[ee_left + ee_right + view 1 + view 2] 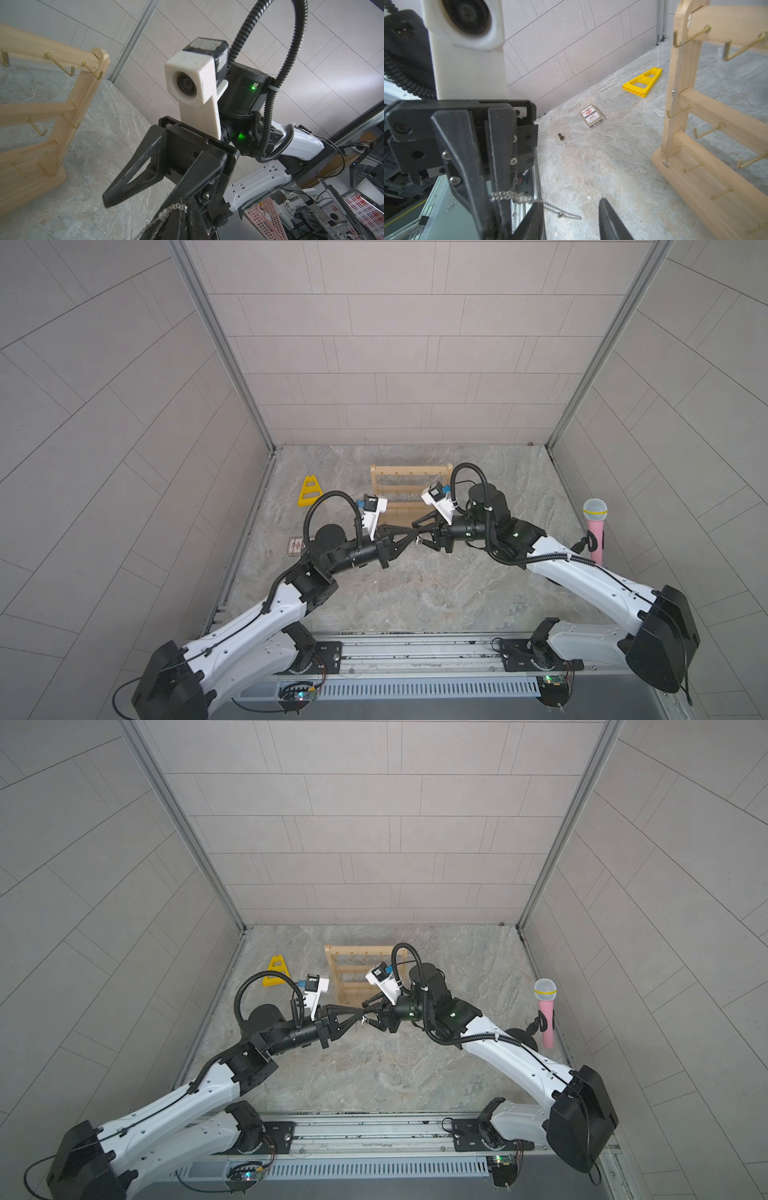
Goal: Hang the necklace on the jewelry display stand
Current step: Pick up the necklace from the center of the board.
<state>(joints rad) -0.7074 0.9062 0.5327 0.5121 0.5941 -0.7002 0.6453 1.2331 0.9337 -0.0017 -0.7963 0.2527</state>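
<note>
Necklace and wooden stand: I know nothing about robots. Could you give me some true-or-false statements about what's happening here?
1. The left gripper is shut on the silver necklace. True.
2. The right gripper is clamped shut. False: its jaws stand apart.
3. The yellow frame lies flat on the table. True.
4. The pink microphone hangs on the jewelry display stand. False: it stands upright at the table's edge, away from the stand.
5. A second chain hangs from a hook on the stand. True.
</note>
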